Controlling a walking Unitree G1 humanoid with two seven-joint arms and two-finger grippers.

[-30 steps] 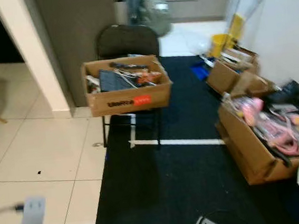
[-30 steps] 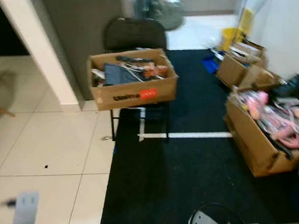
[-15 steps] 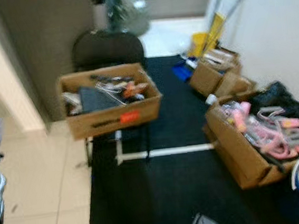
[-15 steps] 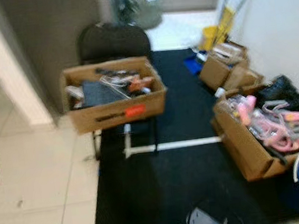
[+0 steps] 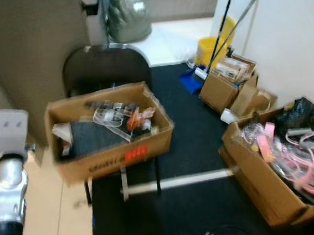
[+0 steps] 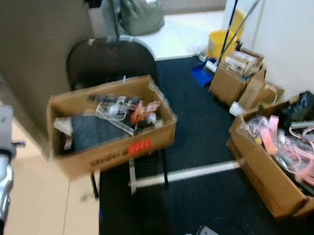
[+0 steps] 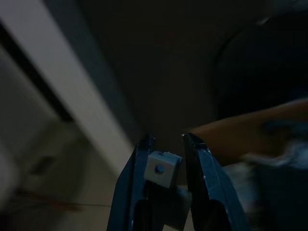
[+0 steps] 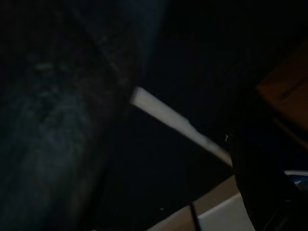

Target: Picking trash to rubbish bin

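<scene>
my head camera has swung right and closed in over the last second: the cardboard box (image 5: 111, 130) on the black chair (image 5: 106, 67) now sits left of the middle of the left eye view, where a second ago it stood further off with pale tile floor wide to its left. the things themselves have not moved; i have.

the left arm (image 5: 6, 176) has come up at the left edge of the frame. in the left wrist view the left gripper (image 7: 167, 144) shows its two black fingers (image 7: 199, 159) set narrow, nearly parallel, with nothing between them but the grey block of their own mount. it points toward a dark wall and a pale door frame (image 7: 72, 91), with a blurred brown edge, probably the box, off to one side.

the right wrist view is very dark; a white strip (image 8: 178, 125) on black carpet can be made out, and i cannot tell how the right gripper's fingers are set.

no rubbish bin is plainly in view. candidates for trash are the clear plastic packaging (image 5: 112, 116) and the orange wrapper (image 5: 134, 118) lying loose in the box on the chair, and a second box of pink cords and handles on the carpet to my right. a grey-green sack (image 5: 127, 15) stands beyond the chair. i judge the task to be at the approach stage: nothing picked up, a target not yet chosen.
</scene>
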